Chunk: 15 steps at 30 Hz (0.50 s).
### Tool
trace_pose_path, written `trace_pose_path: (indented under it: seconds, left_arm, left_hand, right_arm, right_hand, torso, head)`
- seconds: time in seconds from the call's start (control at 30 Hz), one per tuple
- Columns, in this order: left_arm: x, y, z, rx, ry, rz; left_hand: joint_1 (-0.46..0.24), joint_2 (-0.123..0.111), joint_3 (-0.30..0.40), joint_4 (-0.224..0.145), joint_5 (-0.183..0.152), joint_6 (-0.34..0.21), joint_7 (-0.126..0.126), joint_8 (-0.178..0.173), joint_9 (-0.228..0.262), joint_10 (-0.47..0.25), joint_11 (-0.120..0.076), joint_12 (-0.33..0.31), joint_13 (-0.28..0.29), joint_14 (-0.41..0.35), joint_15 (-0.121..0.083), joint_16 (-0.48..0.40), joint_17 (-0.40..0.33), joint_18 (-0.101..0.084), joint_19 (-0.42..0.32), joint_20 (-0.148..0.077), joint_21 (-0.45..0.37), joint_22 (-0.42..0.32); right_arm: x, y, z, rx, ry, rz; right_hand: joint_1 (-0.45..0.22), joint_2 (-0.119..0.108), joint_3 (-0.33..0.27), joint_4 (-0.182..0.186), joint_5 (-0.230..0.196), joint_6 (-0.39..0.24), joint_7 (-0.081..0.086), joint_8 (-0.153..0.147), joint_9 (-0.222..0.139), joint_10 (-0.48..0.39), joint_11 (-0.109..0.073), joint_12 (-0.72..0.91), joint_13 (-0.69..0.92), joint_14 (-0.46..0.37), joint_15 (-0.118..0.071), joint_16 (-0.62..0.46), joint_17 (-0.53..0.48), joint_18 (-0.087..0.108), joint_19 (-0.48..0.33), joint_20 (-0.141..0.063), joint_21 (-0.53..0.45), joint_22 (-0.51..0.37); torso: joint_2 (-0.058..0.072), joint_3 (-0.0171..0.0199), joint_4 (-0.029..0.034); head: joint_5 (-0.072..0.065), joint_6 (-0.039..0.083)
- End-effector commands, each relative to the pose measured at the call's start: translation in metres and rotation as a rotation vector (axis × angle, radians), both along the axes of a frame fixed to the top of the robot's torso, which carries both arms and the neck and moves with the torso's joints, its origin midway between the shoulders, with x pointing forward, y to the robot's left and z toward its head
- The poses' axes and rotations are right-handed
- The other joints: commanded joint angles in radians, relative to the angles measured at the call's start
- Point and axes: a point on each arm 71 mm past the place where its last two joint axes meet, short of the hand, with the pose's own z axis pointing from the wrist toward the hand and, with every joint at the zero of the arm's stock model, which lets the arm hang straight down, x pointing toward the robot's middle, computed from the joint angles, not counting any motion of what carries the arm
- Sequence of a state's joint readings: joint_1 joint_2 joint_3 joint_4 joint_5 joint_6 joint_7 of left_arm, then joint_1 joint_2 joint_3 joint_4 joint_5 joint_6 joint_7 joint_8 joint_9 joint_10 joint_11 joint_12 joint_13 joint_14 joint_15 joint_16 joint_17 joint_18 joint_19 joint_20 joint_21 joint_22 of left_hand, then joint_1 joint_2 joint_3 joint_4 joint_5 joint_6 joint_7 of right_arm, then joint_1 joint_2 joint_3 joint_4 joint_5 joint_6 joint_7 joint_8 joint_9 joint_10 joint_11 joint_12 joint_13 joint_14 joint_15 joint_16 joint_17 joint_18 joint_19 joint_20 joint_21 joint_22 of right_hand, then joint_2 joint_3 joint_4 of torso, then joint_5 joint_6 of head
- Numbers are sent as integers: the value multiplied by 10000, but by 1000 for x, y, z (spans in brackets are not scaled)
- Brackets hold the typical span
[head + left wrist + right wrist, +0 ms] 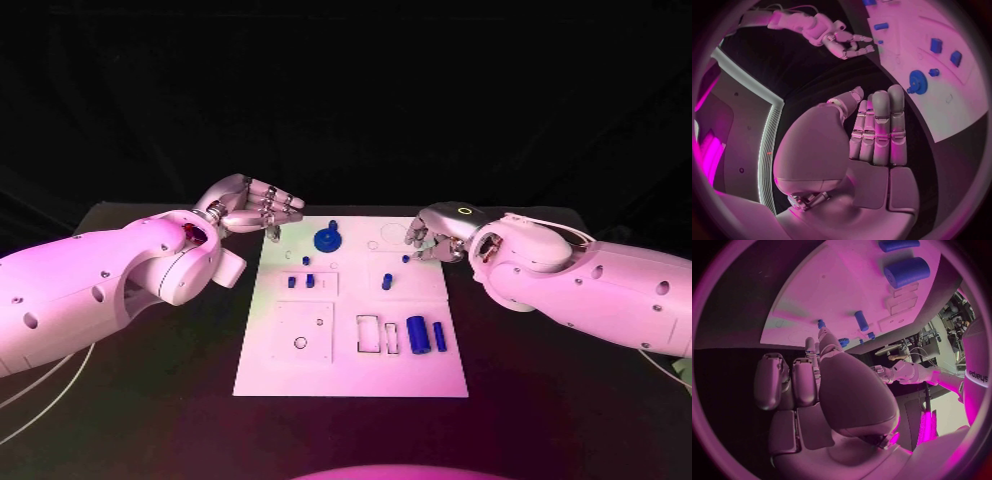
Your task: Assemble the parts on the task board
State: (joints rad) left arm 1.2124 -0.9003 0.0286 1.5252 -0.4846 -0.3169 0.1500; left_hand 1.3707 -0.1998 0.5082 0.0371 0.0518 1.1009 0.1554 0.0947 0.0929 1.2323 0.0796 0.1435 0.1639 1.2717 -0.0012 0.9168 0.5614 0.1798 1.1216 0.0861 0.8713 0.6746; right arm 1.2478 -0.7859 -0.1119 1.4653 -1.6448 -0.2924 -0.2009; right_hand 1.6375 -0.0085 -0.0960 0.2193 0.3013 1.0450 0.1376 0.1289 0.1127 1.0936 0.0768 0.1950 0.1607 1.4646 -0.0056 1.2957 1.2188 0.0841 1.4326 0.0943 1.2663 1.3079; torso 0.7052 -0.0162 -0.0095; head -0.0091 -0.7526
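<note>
The task board (pixel 351 375) lies mid-desk with blue parts (pixel 418 334) on it. The left hand (pixel 260 210) hovers empty, fingers close together, beyond its far left corner. The right hand (pixel 434 238), holding nothing, holds its fingertips above the board's far right edge.

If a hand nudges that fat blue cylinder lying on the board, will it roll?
Probably: the fat blue cylinder lies on its round side on the flat white task board. It looks rigid, likely light. The slimmer blue peg beside it might block it.

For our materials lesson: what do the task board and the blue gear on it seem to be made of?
Task board: probably matte plastic or painted sheet; flat, white, no glare, with cut-out recesses. Blue gear: likely moulded or printed plastic; uniform colour, dull surface. Neither can be confirmed by sight alone.
</note>
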Motion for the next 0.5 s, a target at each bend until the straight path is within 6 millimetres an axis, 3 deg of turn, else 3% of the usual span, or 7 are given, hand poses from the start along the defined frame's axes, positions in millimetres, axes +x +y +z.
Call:
trace_pose_path:
  seconds: [0.03,0.17,0.27,0.5]
  left_arm:
    - [-2,1,6,-2749,496,445]
    - [-5,1,7,-3180,682,400]
    - [-7,0,7,-3362,762,379]
    - [-9,-1,8,-3498,841,316]
  left_hand:
    - [-65,96,-130,-6,-10,31,-17,24,-17,-107,-10,57,15,-108,13,-88,-74,53,-7,29,-107,-53]
    - [-51,146,-245,-27,-8,-23,5,0,-39,-179,8,69,25,-142,26,-142,-115,52,7,38,-207,-126]
    - [-32,168,-282,-44,-8,-46,16,-10,-49,-209,18,75,29,-158,33,-163,-131,51,13,42,-246,-154]
    - [19,217,-345,-86,-7,-81,34,-22,-65,-263,33,92,38,-191,45,-205,-164,50,25,51,-323,-210]
  right_arm:
    - [1,4,-6,-629,-24,202]
    - [1,9,-13,-673,160,297]
    - [1,12,-17,-697,283,341]
    - [4,13,-23,-684,407,311]
  right_hand:
    - [70,-30,88,-9,-50,86,12,-64,-19,85,13,-98,-38,422,13,52,13,-204,70,28,62,1157]
    - [70,-43,112,3,-50,100,17,-75,-23,87,20,-126,-63,419,19,49,3,-201,62,32,49,1155]
    - [86,-56,168,18,-21,122,26,-99,-30,99,29,-170,-107,416,28,58,5,-201,58,40,49,1164]
    - [163,-53,455,69,118,275,21,-136,-38,248,21,-268,-237,408,17,101,21,-218,92,50,148,1242]
  torso:
    - [11,-17,26]
    - [7,-28,35]
    - [4,-21,18]
    - [-5,-15,26]
  head:
    - [19,-9]
    - [-21,-34]
    - [43,-36]
    - [26,-50]
